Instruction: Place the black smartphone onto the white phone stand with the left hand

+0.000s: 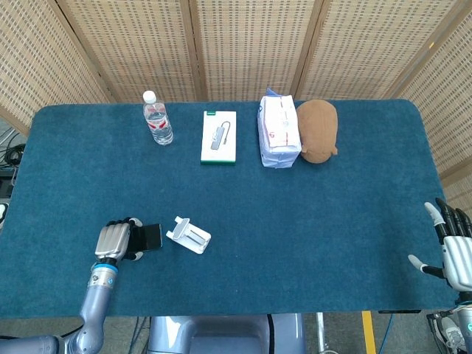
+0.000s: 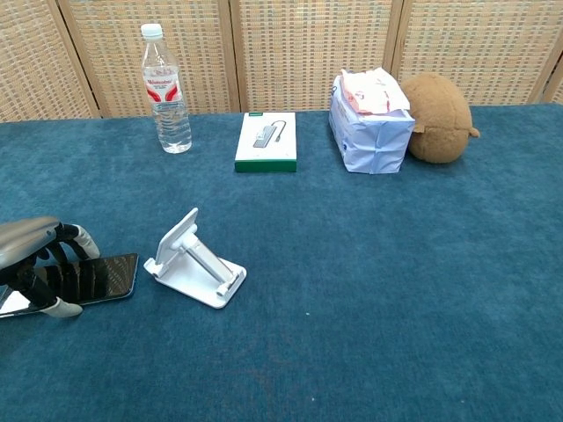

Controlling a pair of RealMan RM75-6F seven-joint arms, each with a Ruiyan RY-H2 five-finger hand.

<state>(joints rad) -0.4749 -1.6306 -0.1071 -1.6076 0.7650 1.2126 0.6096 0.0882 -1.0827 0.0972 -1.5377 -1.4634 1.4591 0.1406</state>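
The black smartphone (image 1: 152, 237) (image 2: 104, 277) lies flat on the blue table near the front left. My left hand (image 1: 113, 241) (image 2: 33, 257) covers its left end, fingers curled over the far edge and thumb against the near edge, gripping it. The white phone stand (image 1: 189, 235) (image 2: 195, 261) sits just right of the phone, apart from it, its back plate tilted up. My right hand (image 1: 454, 255) is held above the table's front right corner with its fingers spread and nothing in it; the chest view does not show it.
Along the far side stand a water bottle (image 1: 157, 119) (image 2: 165, 90), a white and green box (image 1: 219, 137) (image 2: 266, 141), a white packet (image 1: 277, 133) (image 2: 370, 126) and a brown plush toy (image 1: 317, 130) (image 2: 438, 106). A wicker screen backs the table (image 1: 295, 221).
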